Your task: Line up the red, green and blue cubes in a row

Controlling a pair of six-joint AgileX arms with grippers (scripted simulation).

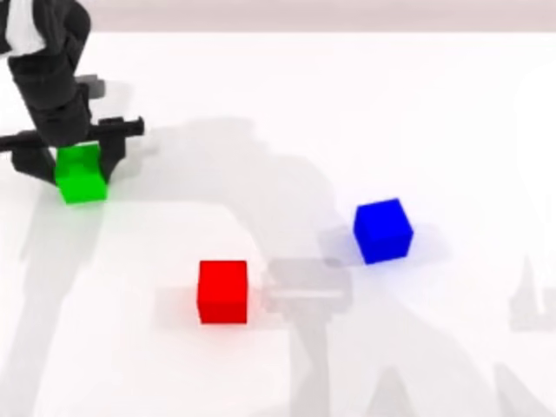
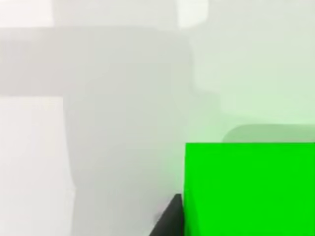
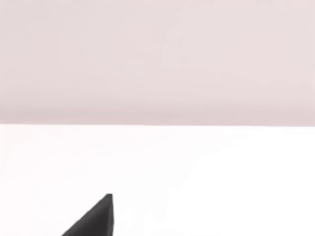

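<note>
Our left gripper (image 1: 76, 165) sits at the far left of the table (image 1: 287, 113), straddling the green cube (image 1: 81, 176). Its two dark fingers (image 1: 31, 163) stand one on each side of the cube, right against its sides, so the claw looks closed on it. We cannot tell from above whether the cube rests on the table or hangs just over it.

The left wrist view shows what the top view does not: the green cube (image 2: 248, 189) close up, filling a corner of the picture, with one dark fingertip (image 2: 170, 219) touching its side. The other finger is out of that picture. The cube's face is flat, even and unmarked, with sharp straight edges, and it throws a pale green tint on the white surface beside it.

Only the top view shows the other two cubes. The red cube (image 1: 222, 291) lies near the middle front of the table, and the blue cube (image 1: 382, 230) lies to its right and a little further back, turned slightly. Both are well apart from the green one and from each other.

Our right arm is outside the top view. The right wrist view shows only one dark fingertip (image 3: 93, 219) over bare white table, so we cannot tell how that claw stands.
</note>
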